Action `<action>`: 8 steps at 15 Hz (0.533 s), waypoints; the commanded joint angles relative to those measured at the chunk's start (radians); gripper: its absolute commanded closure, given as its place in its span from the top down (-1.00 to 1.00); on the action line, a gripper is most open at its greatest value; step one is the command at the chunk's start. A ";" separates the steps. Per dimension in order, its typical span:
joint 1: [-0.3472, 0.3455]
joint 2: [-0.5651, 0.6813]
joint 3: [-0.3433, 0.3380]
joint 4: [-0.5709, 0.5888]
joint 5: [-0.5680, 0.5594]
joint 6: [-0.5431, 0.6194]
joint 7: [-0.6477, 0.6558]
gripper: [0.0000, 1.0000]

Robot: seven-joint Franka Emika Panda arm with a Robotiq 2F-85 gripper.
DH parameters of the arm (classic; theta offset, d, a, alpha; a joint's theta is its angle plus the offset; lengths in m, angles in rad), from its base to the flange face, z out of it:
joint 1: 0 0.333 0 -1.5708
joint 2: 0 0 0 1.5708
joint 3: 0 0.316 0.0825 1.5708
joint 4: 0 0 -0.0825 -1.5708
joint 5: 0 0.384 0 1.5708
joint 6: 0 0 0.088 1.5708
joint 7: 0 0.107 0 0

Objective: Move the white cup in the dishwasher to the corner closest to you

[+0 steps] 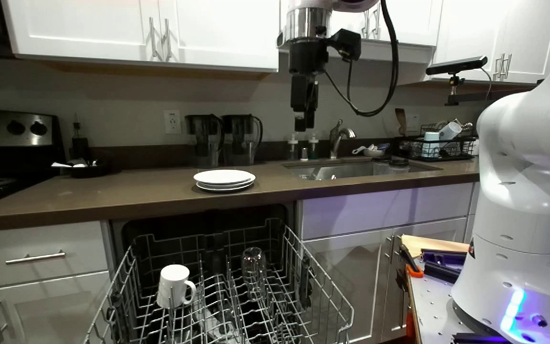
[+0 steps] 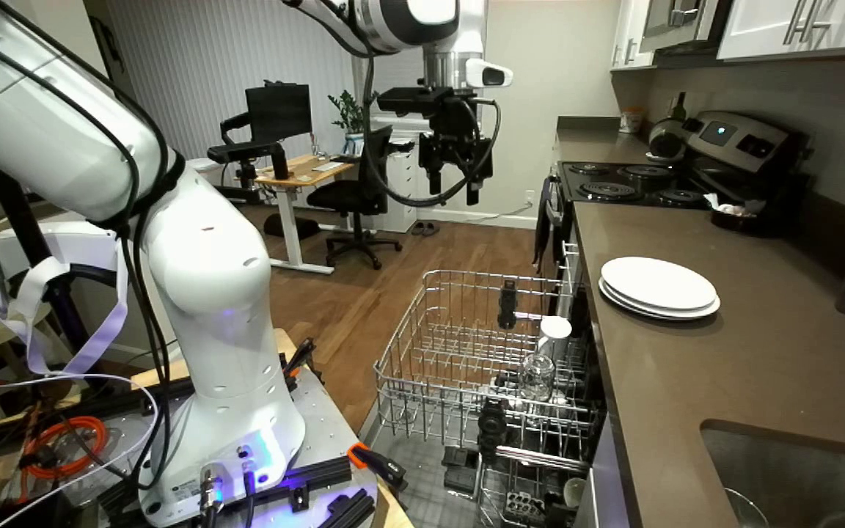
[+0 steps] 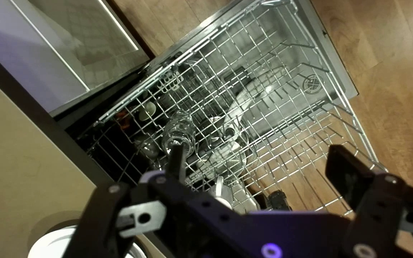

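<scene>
The white cup (image 1: 173,285) stands in the pulled-out wire rack (image 1: 327,276) of the dishwasher (image 1: 194,220), with its handle to the side. It seems to rest bottom up. It also shows in an exterior view (image 2: 554,337) behind a clear glass (image 2: 538,378), near the counter side of the rack (image 2: 430,383). In the wrist view the cup (image 3: 222,191) is partly hidden by a finger. My gripper (image 1: 305,125) is open and empty, high above the rack and apart from the cup. Its spread fingers (image 3: 256,154) show in the wrist view. A rack corner (image 2: 380,369) is on the robot's side.
A clear glass (image 1: 254,267) stands in the rack beside the cup. Stacked white plates (image 1: 225,179) lie on the counter (image 1: 112,191), whose edge overhangs the rack's inner end. Rack tines and raised side walls surround the cup. The lower rack holds dishes (image 3: 228,157) beneath.
</scene>
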 commanded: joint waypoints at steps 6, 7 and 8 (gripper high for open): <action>-0.007 0.364 -0.011 0.182 -0.065 0.226 -0.047 1.00; -0.006 0.417 -0.012 0.220 -0.056 0.245 -0.040 1.00; -0.004 0.463 -0.016 0.253 -0.036 0.267 -0.039 1.00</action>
